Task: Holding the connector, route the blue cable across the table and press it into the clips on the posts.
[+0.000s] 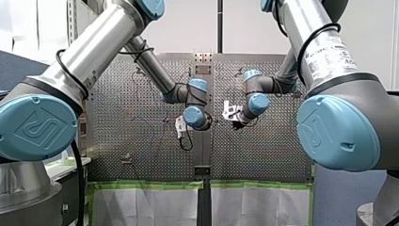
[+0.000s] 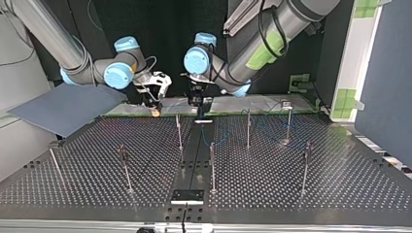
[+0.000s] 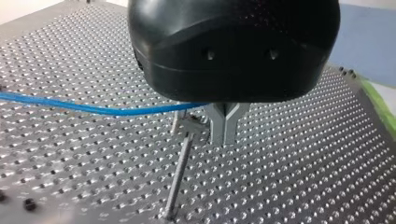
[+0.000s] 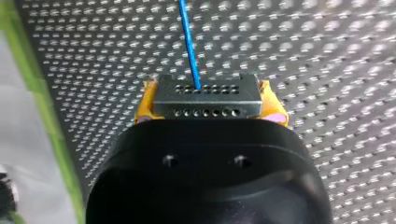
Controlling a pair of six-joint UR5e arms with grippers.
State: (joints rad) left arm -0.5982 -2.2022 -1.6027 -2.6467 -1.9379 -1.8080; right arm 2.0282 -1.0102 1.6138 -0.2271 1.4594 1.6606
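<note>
The right pincer [image 4: 208, 99] is pinching the connector [image 4: 208, 105] - a grey block with rows of small holes, held flat between the yellow pads [image 4: 145, 105], which press on its two short ends. The cable [image 4: 189, 42] leaves the connector's far face and runs straight ahead of the pincer, above the table [image 4: 303, 56]. Off to one side of the pincer, green tape [image 4: 42, 107] borders the table's edge.

The left pincer [image 3: 225, 133] hangs low over the table with its metal fingers [image 3: 217, 123] pressed together at the tips and forking apart above them. The cable comes in from the side and passes under the black housing into that fork. Whether the fingers clamp it or only enclose it I cannot tell. Just beside the fingers stands a thin post [image 3: 180, 172] - its clip [image 3: 189, 122] sits at the top, close under the cable, and contact between them cannot be judged.

In the top view both pincers are at the table's far edge, near each other but apart. The right one shows a yellow tip. Nearer the camera than the pincers, several more posts stand upright across the table. Thin stretches of cable show among those in front of the left pincer, and I cannot tell which clips hold it.
</note>
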